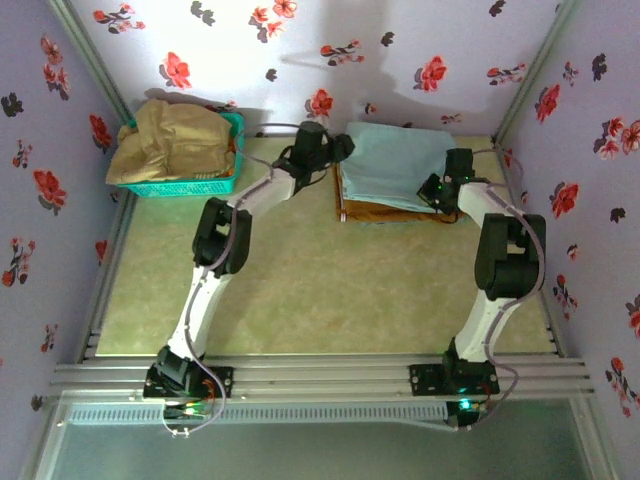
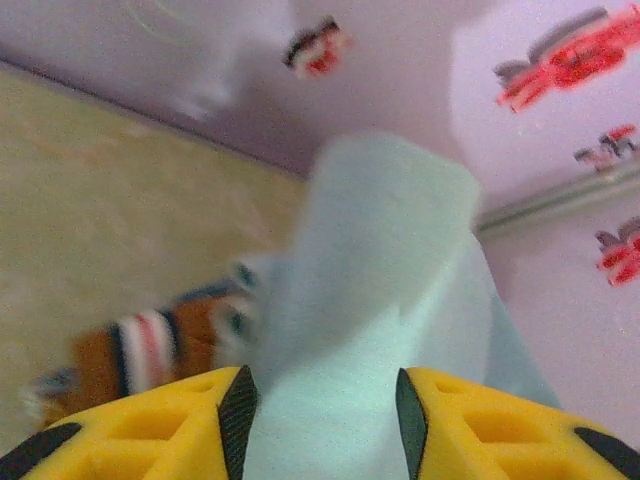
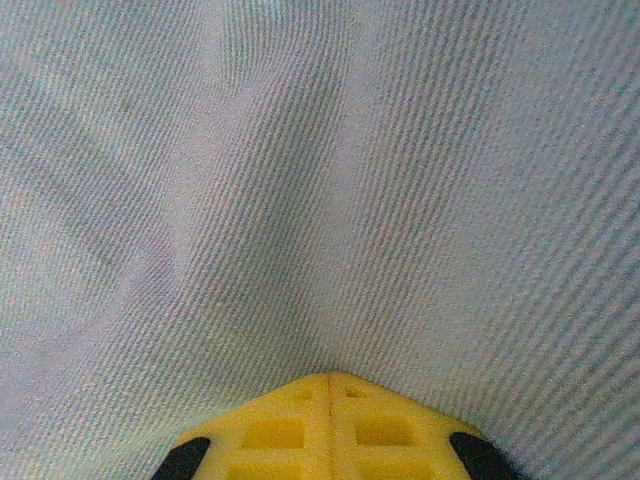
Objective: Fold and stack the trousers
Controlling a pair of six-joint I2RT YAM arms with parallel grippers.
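Two pincers of mine are at the trousers (image 1: 385,160), which lie folded at the far side of the worktop (image 1: 300,290), on top of an orange-brown garment (image 1: 385,214). My left pincer (image 2: 320,420) is spread at their left edge, with cloth lying in the gap. My right pincer (image 3: 330,385) is pressed together on a pinch of cloth at the near right corner. I judge the step is laying the fold down on the stack. To do it well, I should let go evenly on both sides and lift straight up so that no cloth drags. One teal basket (image 1: 180,186) in the far left corner holds a heaped beige-tan garment (image 1: 175,140).
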